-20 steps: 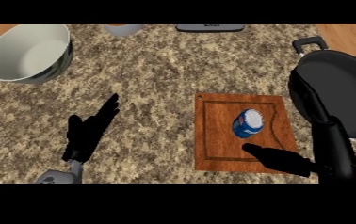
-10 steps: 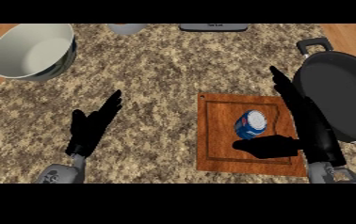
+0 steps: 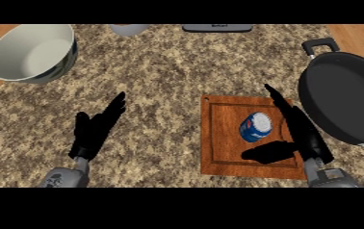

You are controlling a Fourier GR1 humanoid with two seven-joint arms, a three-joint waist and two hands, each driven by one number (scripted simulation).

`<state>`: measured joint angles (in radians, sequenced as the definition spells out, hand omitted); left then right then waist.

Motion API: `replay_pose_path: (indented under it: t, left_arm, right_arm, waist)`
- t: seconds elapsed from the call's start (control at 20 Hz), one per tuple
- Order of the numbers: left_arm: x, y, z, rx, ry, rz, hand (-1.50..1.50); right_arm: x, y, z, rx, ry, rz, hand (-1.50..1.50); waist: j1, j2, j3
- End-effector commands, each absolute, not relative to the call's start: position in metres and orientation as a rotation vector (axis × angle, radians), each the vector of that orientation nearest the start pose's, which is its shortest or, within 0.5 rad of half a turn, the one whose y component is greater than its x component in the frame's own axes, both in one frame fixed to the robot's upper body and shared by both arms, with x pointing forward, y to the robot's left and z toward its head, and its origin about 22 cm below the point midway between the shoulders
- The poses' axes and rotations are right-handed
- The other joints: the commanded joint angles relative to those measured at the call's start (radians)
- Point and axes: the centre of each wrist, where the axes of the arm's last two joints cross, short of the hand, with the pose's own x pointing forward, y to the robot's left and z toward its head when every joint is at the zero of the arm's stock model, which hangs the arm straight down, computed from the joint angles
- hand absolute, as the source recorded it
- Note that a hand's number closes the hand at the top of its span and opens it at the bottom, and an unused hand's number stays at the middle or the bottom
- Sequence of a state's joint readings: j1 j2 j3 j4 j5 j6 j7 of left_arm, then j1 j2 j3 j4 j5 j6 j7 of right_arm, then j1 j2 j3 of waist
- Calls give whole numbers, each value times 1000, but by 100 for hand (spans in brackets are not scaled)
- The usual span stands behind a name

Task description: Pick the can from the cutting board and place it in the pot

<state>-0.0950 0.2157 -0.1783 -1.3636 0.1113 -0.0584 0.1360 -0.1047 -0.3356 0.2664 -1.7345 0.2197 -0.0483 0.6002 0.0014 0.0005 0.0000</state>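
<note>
A blue can [image 3: 255, 127] with a silver lid stands upright on the brown cutting board [image 3: 220, 146], right of the counter's middle. My right hand [image 3: 302, 129] stands open just right of the can, fingers straight and pointing away, thumb stretched out below the can. It does not hold the can. The black pot [image 3: 334, 98] sits at the right edge, partly cut off, its handle toward the back. My left hand [image 3: 96, 129] rests open on the counter at the lower left, fingers up.
A large pale bowl [image 3: 35, 52] stands at the back left. A grey cup [image 3: 129, 29] and a dark flat device [image 3: 217, 28] lie along the counter's far edge. Bare speckled counter lies between the bowl and the board.
My right hand has turned upright and shifted beside the can, uncovering the pot that it hid before. The can and the left hand have hardly moved.
</note>
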Motion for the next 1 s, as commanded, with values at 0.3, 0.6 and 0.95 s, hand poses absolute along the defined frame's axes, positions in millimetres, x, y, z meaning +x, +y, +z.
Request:
replay_pose_path:
  t: [0.3, 0.6, 0.95]
  left_arm:
    - [263, 232, -23, -78, -1281, -274, 0]
    - [250, 252, -18, -40, -1282, -289, 0]
    - [248, 257, -13, -61, -1277, -291, 0]
  right_arm:
    - [224, -253, 35, -365, -1267, 442, -150]
    - [240, -269, 13, -171, -1365, 313, -150]
    - [240, -277, -35, -67, -1349, 227, -150]
  waist:
    - [-6, -1, 0]
    - [2, -1, 1]
    - [3, 0, 1]
